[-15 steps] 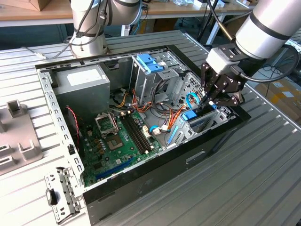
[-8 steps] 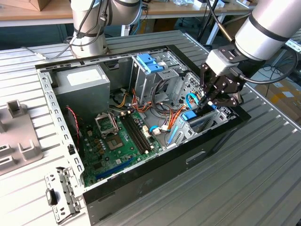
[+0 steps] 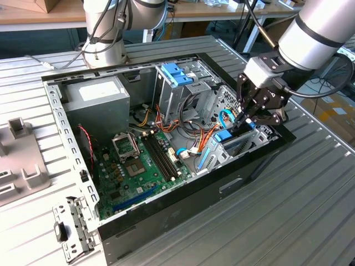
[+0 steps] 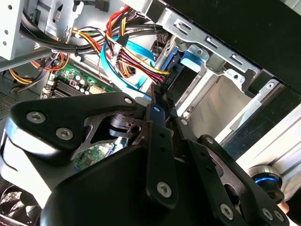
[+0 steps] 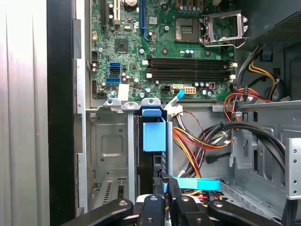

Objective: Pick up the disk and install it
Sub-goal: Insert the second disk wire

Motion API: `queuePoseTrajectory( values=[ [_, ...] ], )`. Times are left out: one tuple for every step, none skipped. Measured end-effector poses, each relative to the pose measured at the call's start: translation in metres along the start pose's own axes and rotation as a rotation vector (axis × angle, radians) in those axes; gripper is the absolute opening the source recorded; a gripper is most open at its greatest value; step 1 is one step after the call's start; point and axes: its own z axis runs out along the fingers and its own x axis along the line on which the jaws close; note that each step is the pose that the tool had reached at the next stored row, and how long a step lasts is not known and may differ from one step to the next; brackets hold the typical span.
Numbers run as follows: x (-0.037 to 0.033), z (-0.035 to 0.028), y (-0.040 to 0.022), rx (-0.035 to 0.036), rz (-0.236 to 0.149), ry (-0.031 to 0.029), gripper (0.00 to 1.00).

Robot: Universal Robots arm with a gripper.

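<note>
The disk [image 5: 154, 136] stood on edge in the drive cage [image 5: 110, 141] at the case's right front corner, its blue tab up. The tool [image 5: 162, 181] was pressed together on the disk's upper edge, pinching it. Judging by its build, it was stiff, fairly heavy and shock-sensitive; the carrier frame looked the safest hold. The first wrist view showed the motherboard [image 5: 164, 42] beyond the cage; the exterior view showed the whole computer case [image 3: 166, 221] on the slatted table [image 3: 310, 221].
</note>
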Motion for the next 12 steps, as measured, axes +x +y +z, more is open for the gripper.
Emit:
queuePoseTrajectory(
  values=[
    [0.0009,-0.0002,0.0000,0.0000,0.000,0.0001,0.16],
    [0.0017,-0.0002,-0.0001,0.0000,0.000,0.0001,0.16],
    [0.0023,-0.0003,-0.0001,0.0000,0.000,0.0001,0.16],
    [0.0029,-0.0003,-0.0002,-0.0001,0.000,0.0001,0.16],
    [0.0032,-0.0001,-0.0002,0.0000,0.000,0.0000,0.16],
    [0.0034,0.0006,-0.0003,0.0000,0.000,-0.0002,0.16],
    [0.0036,0.0015,-0.0004,-0.0001,0.000,0.0001,0.16],
    [0.0037,0.0023,-0.0005,-0.0002,0.000,0.0000,0.16],
    [0.0038,0.0027,-0.0005,-0.0003,0.000,-0.0001,0.16],
    [0.0039,0.0029,-0.0005,-0.0003,0.000,-0.0001,0.16],
    [0.0042,0.0032,-0.0006,-0.0002,0.000,-0.0003,0.16],
    [0.0044,0.0033,-0.0006,-0.0002,0.000,-0.0007,0.16]
  ],
)
